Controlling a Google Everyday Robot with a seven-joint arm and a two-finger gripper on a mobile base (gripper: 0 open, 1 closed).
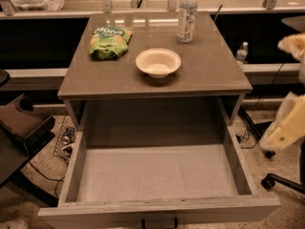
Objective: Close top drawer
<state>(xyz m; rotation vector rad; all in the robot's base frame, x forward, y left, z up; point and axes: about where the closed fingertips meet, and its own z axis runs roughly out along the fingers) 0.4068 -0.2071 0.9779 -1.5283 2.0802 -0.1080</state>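
Note:
The top drawer (157, 175) stands pulled far out of the grey-brown cabinet, and its pale grey inner floor is bare. Its flat front (95, 213) runs along the bottom edge of the camera view, with the small dark bar handle (159, 222) half cut off at the centre. My gripper (286, 125) shows only as a pale cream shape at the right edge, to the right of the drawer's right wall and apart from it. The lower drawers are out of view.
On the cabinet top (209, 75) lie a green snack bag (108, 42), a white bowl (158, 62) and a water bottle (187, 14). A dark chair (24, 123) stands at the left. A chair base with castors (281, 180) and cables are at the right.

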